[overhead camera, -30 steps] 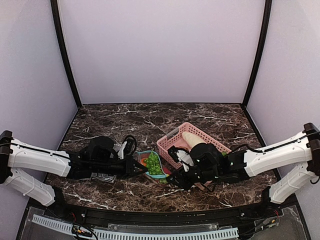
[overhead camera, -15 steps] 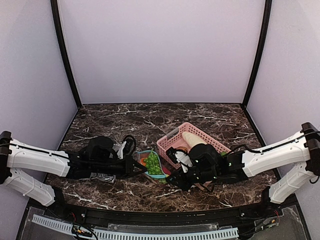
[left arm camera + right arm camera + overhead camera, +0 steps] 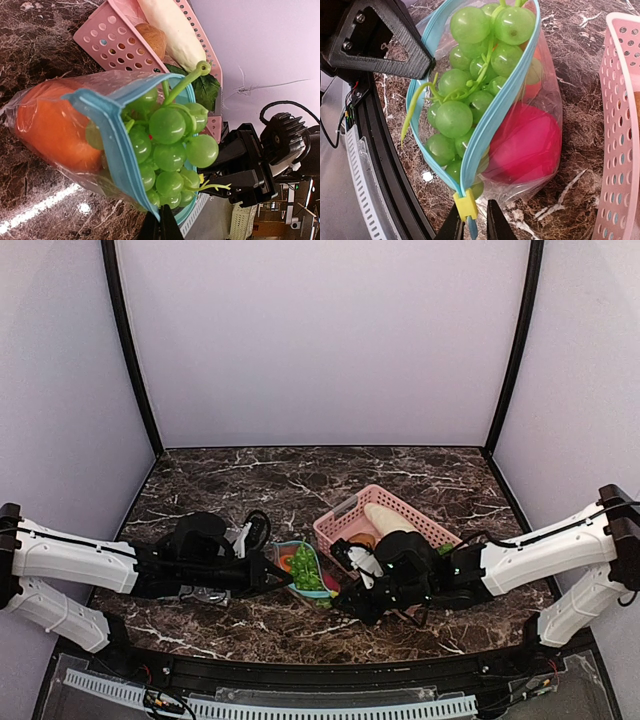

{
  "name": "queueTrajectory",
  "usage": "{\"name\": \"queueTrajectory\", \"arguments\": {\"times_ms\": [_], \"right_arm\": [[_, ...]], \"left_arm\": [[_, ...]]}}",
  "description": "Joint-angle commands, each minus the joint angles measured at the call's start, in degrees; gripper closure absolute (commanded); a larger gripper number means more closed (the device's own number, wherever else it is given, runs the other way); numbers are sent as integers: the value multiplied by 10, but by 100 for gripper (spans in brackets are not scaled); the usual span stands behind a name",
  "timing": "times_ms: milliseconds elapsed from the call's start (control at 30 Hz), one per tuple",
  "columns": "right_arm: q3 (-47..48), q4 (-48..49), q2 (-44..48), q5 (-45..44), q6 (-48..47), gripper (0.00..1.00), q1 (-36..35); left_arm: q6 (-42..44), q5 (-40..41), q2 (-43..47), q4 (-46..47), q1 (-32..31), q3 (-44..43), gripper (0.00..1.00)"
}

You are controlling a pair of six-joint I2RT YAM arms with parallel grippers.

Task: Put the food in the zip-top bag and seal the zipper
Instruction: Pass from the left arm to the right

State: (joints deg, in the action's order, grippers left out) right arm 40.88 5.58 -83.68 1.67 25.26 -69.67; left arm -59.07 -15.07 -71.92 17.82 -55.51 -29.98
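Pinching one end of the zip-top bag (image 3: 298, 568) on the bench (image 3: 250, 480) with our left tool (image 3: 159, 228) closed tight and right tool (image 3: 470, 224) closing on the other, we need to tuck the green grapes (image 3: 465, 75) under the zipper (image 3: 491, 116) before we pull it shut.

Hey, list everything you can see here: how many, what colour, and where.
bag: one, clear, between the hands, mouth open
zipper: one, light blue, along the bag's mouth
slider: one, yellow, at the zipper's end
grapes: one bunch, green, in the bag's mouth, partly out
orange fruit: one, orange, inside the bag
red fruit: one, pinkish red, inside the bag
basket: one, pink, beside the bag
white vegetable: one, cream, in the basket
brown piece: one, brown, in the basket
leaf: one, dark green, at the basket
table: one, dark marble
left hand: black, shut on the bag
right hand: black, closing on the zipper
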Motion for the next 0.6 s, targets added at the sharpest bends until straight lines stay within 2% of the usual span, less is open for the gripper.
{"name": "queueTrajectory", "arguments": {"times_ms": [0, 200, 367, 433, 500, 533, 567], "right_arm": [[2, 3, -13, 2, -7, 86, -8], [4, 0, -11, -5, -8, 100, -13], [6, -3, -1, -9, -10, 100, -14], [6, -2, 3, -8, -12, 100, -15], [5, -2, 7, -7, -14, 100, -16], [4, -2, 8, -6, -15, 100, -16], [4, -2, 11, -5, -15, 100, -16]], "left_arm": [[11, 8, 15, -10, -1, -8, 99], [11, 9, 16, -10, -1, -7, 99], [24, 9, 14, -24, -1, -10, 99], [51, 9, 15, -53, -1, -20, 96], [101, 15, 20, -104, -1, -50, 76], [122, 18, 25, -123, -1, -59, 58], [168, 26, 29, -158, -1, -81, 48]]}}
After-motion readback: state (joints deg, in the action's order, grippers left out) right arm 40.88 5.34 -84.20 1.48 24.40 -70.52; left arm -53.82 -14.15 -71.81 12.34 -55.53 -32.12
